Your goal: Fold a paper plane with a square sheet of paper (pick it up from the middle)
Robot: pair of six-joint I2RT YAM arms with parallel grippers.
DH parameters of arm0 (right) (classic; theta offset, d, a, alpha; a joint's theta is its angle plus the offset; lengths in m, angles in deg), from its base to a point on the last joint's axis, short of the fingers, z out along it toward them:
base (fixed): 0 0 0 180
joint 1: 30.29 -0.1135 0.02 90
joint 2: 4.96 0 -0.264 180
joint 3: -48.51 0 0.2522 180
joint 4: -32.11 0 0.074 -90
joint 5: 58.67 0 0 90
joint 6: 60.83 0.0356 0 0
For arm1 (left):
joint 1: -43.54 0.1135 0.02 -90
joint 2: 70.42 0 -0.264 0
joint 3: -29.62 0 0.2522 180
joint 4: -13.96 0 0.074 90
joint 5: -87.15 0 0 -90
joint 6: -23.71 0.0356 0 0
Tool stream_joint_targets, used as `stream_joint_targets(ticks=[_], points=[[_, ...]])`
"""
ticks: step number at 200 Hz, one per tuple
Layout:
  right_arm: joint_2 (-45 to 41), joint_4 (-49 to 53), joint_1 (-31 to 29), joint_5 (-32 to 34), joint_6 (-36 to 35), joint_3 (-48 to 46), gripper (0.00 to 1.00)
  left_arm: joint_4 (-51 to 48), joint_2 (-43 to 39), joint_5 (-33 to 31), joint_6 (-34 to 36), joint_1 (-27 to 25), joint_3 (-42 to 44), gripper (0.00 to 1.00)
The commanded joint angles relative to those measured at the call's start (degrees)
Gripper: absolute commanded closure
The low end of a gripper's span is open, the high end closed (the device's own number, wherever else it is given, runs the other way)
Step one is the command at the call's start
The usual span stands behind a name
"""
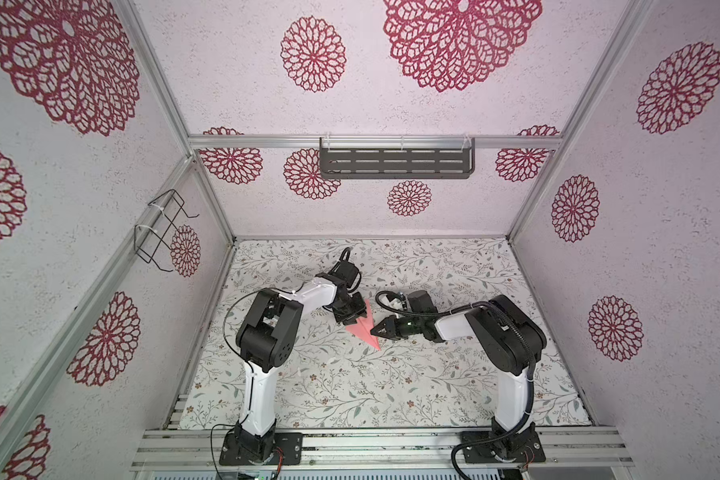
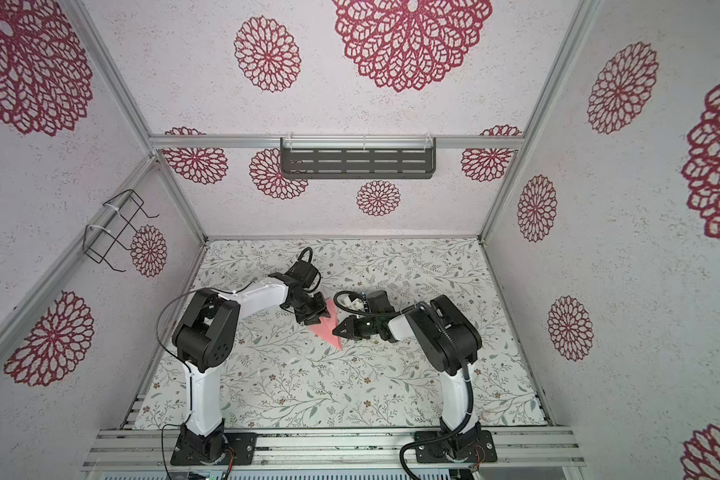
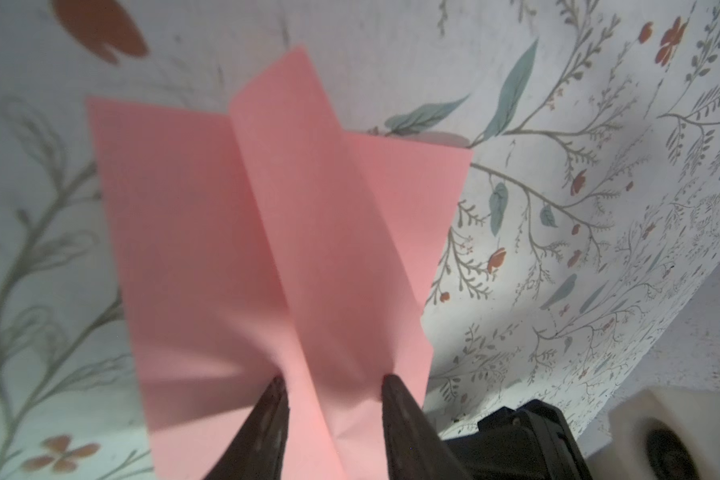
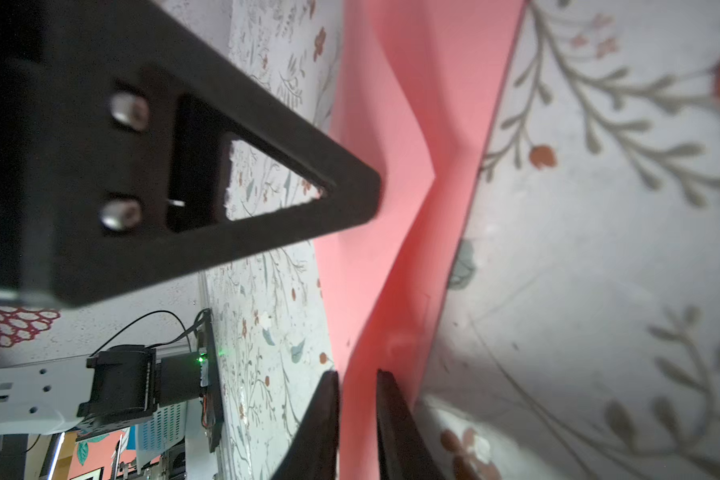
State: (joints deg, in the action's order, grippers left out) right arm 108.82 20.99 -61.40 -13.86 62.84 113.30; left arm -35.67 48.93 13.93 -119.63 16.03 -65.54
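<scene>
Paper plane is mid-table on the floral table cover, between the two arms. It's salmon-pink and dart-shaped, with the pointed tip aimed near-right and the wide end to the far side.

Left gripper is down on the far part of the plane, coming in from the left. In the left wrist view the plane shows a raised centre strip. The left gripper has its jaws partly apart, with the tips on the paper either side of that strip. Can't confirm any squeeze.

Right gripper comes in from the right and meets the plane's right edge near the middle, close to the left gripper. In the right wrist view the right gripper has a narrow gap between the jaws, with pink paper showing in it. No clear pinch. One left finger touches the paper surface there, and the sheet looks buckled beside it.
</scene>
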Motion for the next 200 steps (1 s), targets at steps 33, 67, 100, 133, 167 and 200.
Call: stream_joint_targets(ticks=[33, 67, 100, 133, 167, 200], points=[[-0.8, 5.1, 0.3, 2.2, -3.5, 2.4, 0.89, -6.7, 5.9, -6.2, -0.7, -0.2, 3.5, 0.58], [-0.3, 6.2, 0.4, 2.7, -3.2, 2.9, 0.91, -6.7, 5.9, -6.3, -0.7, -0.2, 3.6, 0.58], [-0.4, 7.3, 0.5, 3.6, -3.2, 3.2, 0.89, -7.3, 6.7, -7.0, -0.3, -0.1, 3.3, 0.59], [-1.0, 7.7, 0.5, 4.0, -3.1, 3.3, 0.86, -8.6, 7.8, -8.4, 0.3, -0.1, 3.1, 0.61], [-1.6, 8.1, 0.5, 4.7, -3.2, 3.4, 0.87, -9.6, 9.5, -8.8, 0.7, -0.1, 2.6, 0.62], [-1.5, 8.6, 0.4, 5.2, -3.1, 3.2, 0.88, -10.5, 10.8, -9.0, 1.3, -0.3, 2.1, 0.61]])
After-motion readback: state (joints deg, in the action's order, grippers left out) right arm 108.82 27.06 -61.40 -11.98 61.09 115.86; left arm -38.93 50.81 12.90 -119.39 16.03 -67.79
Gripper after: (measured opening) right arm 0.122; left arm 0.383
